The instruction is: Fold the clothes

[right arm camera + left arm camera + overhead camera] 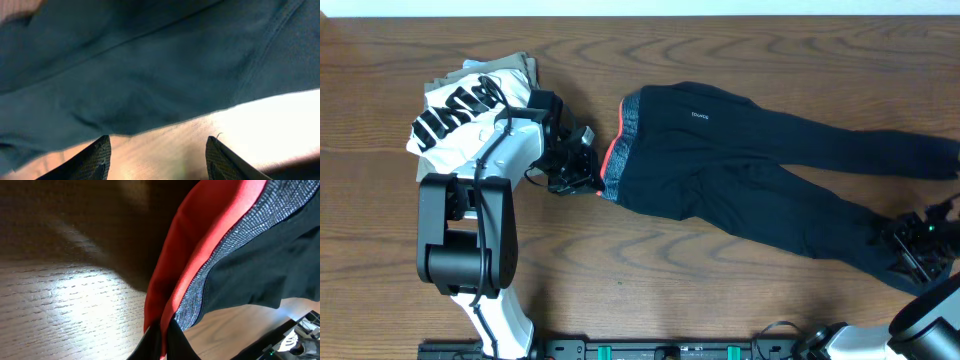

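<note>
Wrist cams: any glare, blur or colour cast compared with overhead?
Left wrist: bright glare on the table, with heavy shadow above it; the red edge of the pants is soft. Right wrist: the pants read teal rather than black and look blurry, and the table strip at right is blown out. Overhead: even light, sharp, no glare.

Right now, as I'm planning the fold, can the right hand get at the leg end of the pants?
Probably yes: the right hand sits open right at the leg end of the pants, with nothing between them.
</note>
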`<state>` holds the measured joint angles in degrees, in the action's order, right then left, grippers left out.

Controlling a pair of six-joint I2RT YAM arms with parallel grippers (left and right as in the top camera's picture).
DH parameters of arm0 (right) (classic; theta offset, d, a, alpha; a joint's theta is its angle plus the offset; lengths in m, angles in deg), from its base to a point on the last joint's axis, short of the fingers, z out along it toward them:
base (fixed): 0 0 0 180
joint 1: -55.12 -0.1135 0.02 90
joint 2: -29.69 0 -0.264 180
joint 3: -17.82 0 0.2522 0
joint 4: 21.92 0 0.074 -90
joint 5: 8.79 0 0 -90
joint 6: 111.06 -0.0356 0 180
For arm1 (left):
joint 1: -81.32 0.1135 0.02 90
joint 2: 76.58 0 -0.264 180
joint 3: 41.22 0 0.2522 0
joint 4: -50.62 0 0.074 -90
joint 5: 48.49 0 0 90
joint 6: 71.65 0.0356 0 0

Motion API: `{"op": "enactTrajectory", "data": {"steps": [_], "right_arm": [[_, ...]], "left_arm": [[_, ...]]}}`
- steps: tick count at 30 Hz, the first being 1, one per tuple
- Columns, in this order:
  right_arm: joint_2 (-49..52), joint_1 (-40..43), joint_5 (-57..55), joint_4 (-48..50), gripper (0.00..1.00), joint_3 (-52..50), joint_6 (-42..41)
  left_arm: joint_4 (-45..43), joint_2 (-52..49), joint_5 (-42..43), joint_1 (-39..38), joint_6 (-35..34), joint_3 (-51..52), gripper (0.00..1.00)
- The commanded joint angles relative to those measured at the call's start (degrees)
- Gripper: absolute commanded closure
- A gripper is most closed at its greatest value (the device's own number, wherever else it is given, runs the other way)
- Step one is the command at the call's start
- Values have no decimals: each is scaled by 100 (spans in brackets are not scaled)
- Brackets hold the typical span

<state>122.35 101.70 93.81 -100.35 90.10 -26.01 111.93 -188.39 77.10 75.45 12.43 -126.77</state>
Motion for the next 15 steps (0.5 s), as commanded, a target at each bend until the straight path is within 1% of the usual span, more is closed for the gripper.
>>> {"op": "enactTrajectory", "data": {"steps": [1,4,7,10,11,13,15], "right_arm": [[-46,264,595,380,41,-291,72],[-42,284,549,612,41,-378,70],[-42,286,181,706,42,-385,-225],[-42,284,-367,824,46,-398,-581],[-42,286,-455,866,50,-404,-647],[-42,286,-487,933,63,-413,-706],[-42,286,-490,1001,79,-433,-708]], "left_arm": [[46,61,-111,17,74,48,94],[111,61,-111,17,74,48,94],[195,61,-114,17,76,48,94],[258,61,-114,17,76,48,94],[278,61,-116,17,76,48,94],[304,61,-133,17,76,48,94],[343,61,-175,20,76,48,94]]}}
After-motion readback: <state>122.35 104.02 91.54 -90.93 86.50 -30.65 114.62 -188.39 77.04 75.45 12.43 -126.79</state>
